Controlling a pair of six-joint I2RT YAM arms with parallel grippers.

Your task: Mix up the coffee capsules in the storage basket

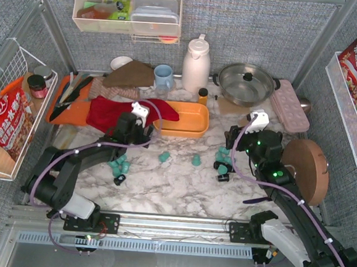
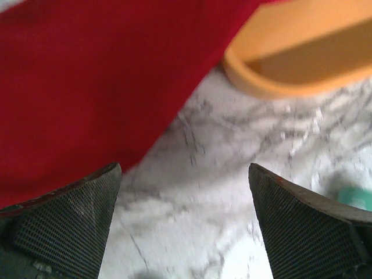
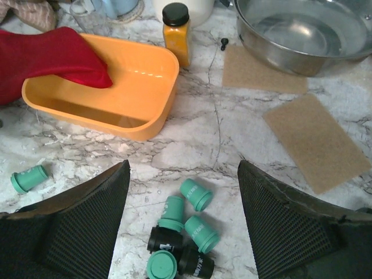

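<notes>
— Looking for the coffee capsules [image 1: 120, 165]: where are they?

— All on the marble bench [image 1: 180, 189], none in the storage basket [image 1: 185, 123]. In the top view, one teal cluster with a black pod lies lower left of centre. Two single teal pods sit in the middle, and another teal-and-black cluster lies right of centre.

— And the basket?

— Orange-yellow, just above centre. The right wrist view shows its floor bare, and a red cloth [image 1: 121, 112] drapes over its left end.

— What are the arms doing?

— The left claw [image 1: 142, 132] hovers at the basket's left corner, beside the cloth, fingers spread and holding nothing. The right claw [image 3: 183, 168] hangs above the right cluster, fingers also wide apart and empty. Pods lie just below it in its own view.

— So how far along?

— By my reading, barely started. Every visible pod has yet to be gathered into the basket, and the mixing itself comes after. The cloth may need shifting first.
</notes>
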